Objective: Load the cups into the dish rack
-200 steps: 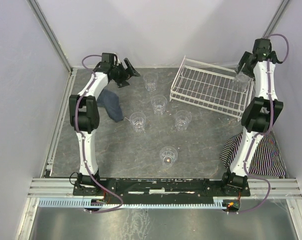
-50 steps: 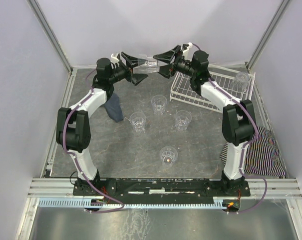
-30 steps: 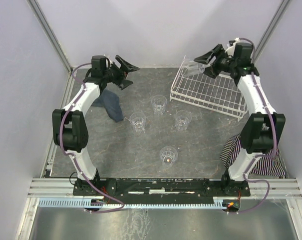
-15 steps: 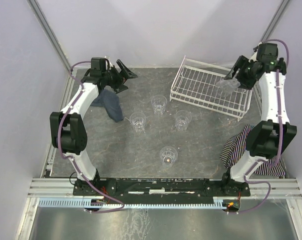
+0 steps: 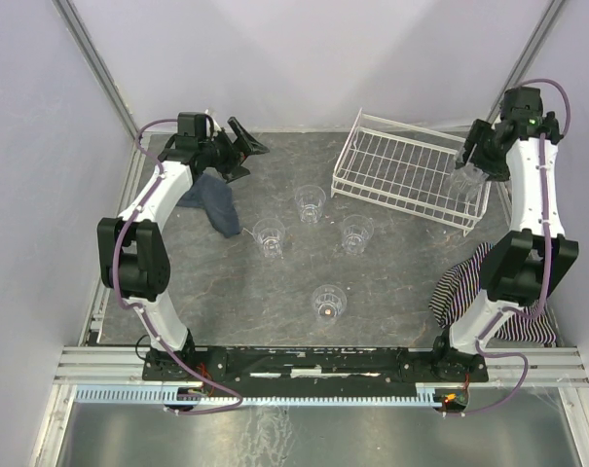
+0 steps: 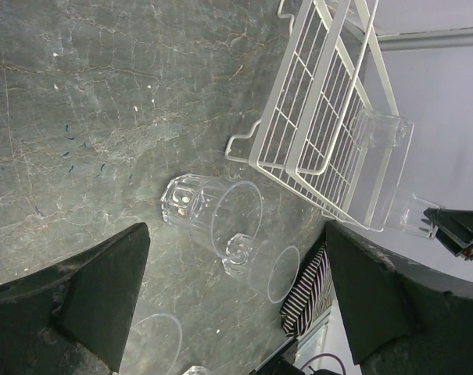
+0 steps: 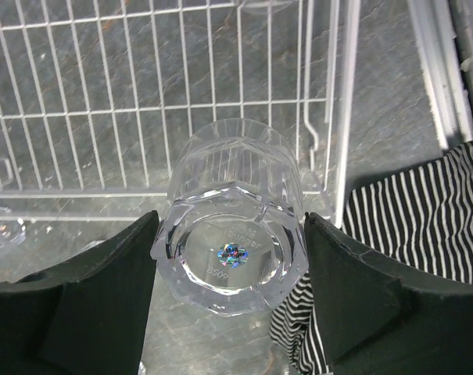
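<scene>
Right gripper (image 7: pixel 230 234) clamps a cup (image 7: pixel 228 168), base toward the wrist, over the dish rack (image 5: pixel 396 165) right end, second cup (image 6: pixel 381 131) in that same end, four other cups (image 5: pixel 311 202) mid-table (image 5: pixel 226 282), left gripper (image 6: pixel 236 228) spread wide, empty, above the table's far-left corner.

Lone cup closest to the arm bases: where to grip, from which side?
Take the front cup by its side wall, fingers straddling it below the rim. It stands alone, upright, mouth up, so a sideways approach should be free. Probably come from the left: the left end effector is open, the right end effector holds another cup.
</scene>
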Robot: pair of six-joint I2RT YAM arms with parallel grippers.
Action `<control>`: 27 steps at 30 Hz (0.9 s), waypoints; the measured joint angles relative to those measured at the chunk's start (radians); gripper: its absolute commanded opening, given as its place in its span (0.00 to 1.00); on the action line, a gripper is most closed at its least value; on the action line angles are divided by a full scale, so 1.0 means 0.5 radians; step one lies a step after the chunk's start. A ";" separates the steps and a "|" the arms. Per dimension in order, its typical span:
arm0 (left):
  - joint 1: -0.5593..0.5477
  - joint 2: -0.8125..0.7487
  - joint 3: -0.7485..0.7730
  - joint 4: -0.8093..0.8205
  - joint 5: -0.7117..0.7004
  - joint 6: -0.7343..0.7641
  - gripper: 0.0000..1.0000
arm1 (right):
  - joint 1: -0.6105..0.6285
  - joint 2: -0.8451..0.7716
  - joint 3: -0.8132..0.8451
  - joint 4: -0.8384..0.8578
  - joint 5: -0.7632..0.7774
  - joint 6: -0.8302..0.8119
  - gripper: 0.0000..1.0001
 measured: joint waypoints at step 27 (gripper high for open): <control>0.000 0.207 0.169 -0.110 -0.002 0.065 0.99 | -0.132 0.636 0.376 0.120 0.087 0.021 0.01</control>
